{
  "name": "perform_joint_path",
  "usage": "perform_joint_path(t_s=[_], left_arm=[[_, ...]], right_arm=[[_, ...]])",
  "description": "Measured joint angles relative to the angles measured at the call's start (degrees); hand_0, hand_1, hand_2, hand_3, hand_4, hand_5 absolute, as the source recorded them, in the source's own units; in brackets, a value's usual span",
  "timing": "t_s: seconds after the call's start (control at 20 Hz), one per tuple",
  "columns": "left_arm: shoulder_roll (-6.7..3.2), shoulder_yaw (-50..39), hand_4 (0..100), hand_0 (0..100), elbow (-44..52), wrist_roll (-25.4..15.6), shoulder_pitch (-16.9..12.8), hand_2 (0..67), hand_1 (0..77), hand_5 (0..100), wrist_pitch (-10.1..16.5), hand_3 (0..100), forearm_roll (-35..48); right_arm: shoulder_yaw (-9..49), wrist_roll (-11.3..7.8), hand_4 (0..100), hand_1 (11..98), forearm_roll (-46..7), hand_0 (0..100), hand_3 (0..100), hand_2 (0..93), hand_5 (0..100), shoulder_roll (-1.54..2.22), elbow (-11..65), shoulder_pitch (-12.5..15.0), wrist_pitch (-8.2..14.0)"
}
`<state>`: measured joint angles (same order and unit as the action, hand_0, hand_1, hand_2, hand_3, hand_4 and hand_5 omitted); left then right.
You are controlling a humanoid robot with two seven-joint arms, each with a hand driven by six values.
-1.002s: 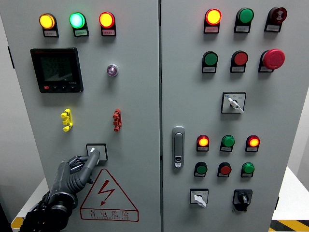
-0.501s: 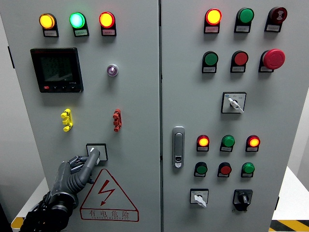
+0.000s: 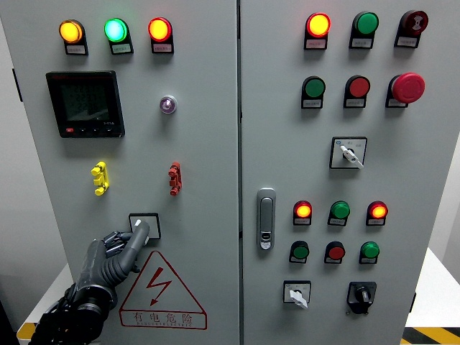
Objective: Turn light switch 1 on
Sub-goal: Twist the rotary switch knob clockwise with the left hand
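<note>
A small square switch plate (image 3: 150,218) sits low on the grey cabinet's left door (image 3: 201,144), just above the warning triangle. My left hand (image 3: 131,236) rises from the lower left, dark and gloved. Its thumb is stretched out with the tip at the plate, covering the switch's knob, and the other fingers are curled in. It holds the knob. Higher up are a yellow toggle (image 3: 99,178) and a red toggle (image 3: 174,177). My right hand does not show.
Yellow, green and red lamps (image 3: 115,30) glow across the top left, above a black meter (image 3: 85,103). The right door carries a handle (image 3: 266,218), push buttons, a red emergency stop (image 3: 407,87) and rotary selectors (image 3: 348,152). A red hazard triangle (image 3: 161,290) sits beside my wrist.
</note>
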<state>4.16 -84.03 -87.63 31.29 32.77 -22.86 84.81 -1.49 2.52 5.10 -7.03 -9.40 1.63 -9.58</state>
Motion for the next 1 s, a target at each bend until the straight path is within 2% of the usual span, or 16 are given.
perform_joint_path(t_s=[0.4, 0.55, 0.65, 0.75, 1.0], left_arm=[[-0.03, 0.09, 100, 100, 0.01, 0.01, 0.07, 49.9, 60.5, 74, -0.01, 96, 0.00], [-0.03, 0.10, 100, 100, 0.01, 0.01, 0.09, 50.1, 54.1, 75, -0.08, 97, -0.25], [-0.03, 0.10, 100, 100, 0.01, 0.01, 0.09, 50.2, 45.7, 75, -0.09, 97, -0.32], [0.03, 0.10, 100, 100, 0.01, -0.03, 0.10, 50.1, 41.9, 76, -0.18, 97, -0.39], [0.06, 0.11, 100, 100, 0.01, -0.11, 0.12, 50.0, 37.8, 76, -0.27, 98, -0.47]], right_arm=[[0.00, -0.03, 23, 22.5, 0.00, 0, 11, 0.0, 15, 0.00, 0.00, 0.04, 0.00], [0.00, -0.03, 23, 22.5, 0.00, 0, 11, 0.0, 15, 0.00, 0.00, 0.05, 0.00], [0.00, -0.03, 23, 22.5, 0.00, 0, 11, 0.0, 15, 0.00, 0.00, 0.04, 0.00], [0.00, -0.04, 23, 22.6, 0.00, 0, 11, 0.0, 15, 0.00, 0.00, 0.04, 0.00], [0.00, -0.03, 23, 22.6, 0.00, 0, 11, 0.0, 15, 0.00, 0.00, 0.03, 0.00]])
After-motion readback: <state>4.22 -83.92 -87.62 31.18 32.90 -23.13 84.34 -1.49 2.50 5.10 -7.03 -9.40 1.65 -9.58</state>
